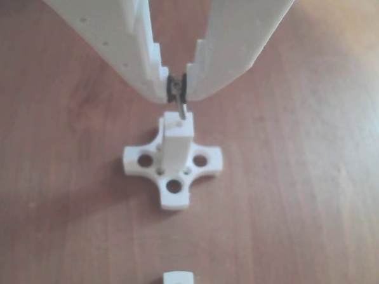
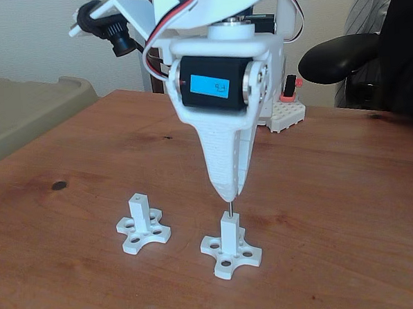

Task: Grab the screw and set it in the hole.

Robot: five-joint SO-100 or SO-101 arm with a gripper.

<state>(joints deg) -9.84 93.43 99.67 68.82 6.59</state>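
Pinching screw [image 1: 180, 107] | fingers [image 1: 156, 83] pointing straight down | screw tip at post's hole [image 1: 179, 124]

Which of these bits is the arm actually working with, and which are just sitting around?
In use:
- gripper, shut on the screw
- white post under it, with the hole in its tip

Lying about:
- second white post, to the left in the fixed view
- office chair behind the table
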